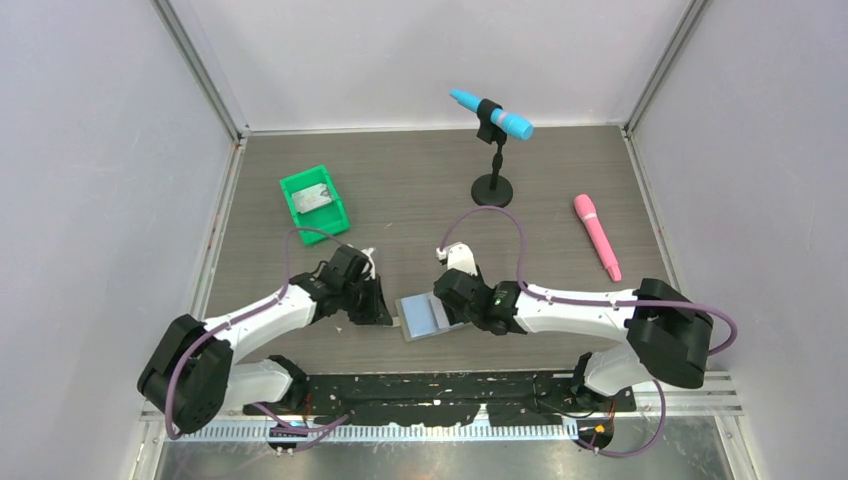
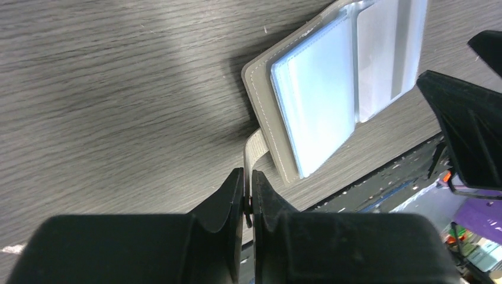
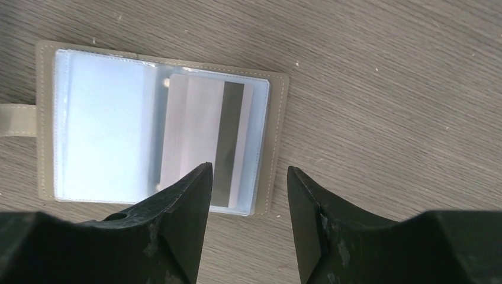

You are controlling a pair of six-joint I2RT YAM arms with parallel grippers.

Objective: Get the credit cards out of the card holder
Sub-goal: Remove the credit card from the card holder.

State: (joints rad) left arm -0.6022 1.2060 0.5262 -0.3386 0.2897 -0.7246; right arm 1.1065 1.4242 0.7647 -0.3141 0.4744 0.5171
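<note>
The card holder (image 1: 425, 318) lies open and flat on the table (image 1: 400, 200), directly between the two grippers; its pale blue pockets face up, with the grey cover showing as a border around them. The left gripper (image 2: 247, 189) sits just beside the holder's tab edge; its fingers are pressed together on the small grey tab (image 2: 256, 148), which runs from that edge straight into the closed tips.

The right gripper (image 3: 248, 177) hovers over the half of the holder farther from the tab; its jaws are spread, with a clear gap between them and nothing held. One fingertip overlaps the near edge of the pocket there, and the other sits past the holder's outer border, over bare wood; whether either touches the holder cannot be told.

A credit card (image 3: 201, 136), whitish with a dark stripe along one side, sits inside that pocket, just ahead of the right gripper's tips; the pocket nearer the tab shows only a pale blue sheen.

Ahead of the left gripper and well apart from it stands a green bin (image 1: 313, 200) with a flat grey piece (image 1: 314, 197) inside, too small to identify; ahead of the right gripper a blue microphone (image 1: 492, 115) rests on a black stand (image 1: 493, 185); a pink microphone (image 1: 597, 235) lies flat off to that gripper's outer side.
</note>
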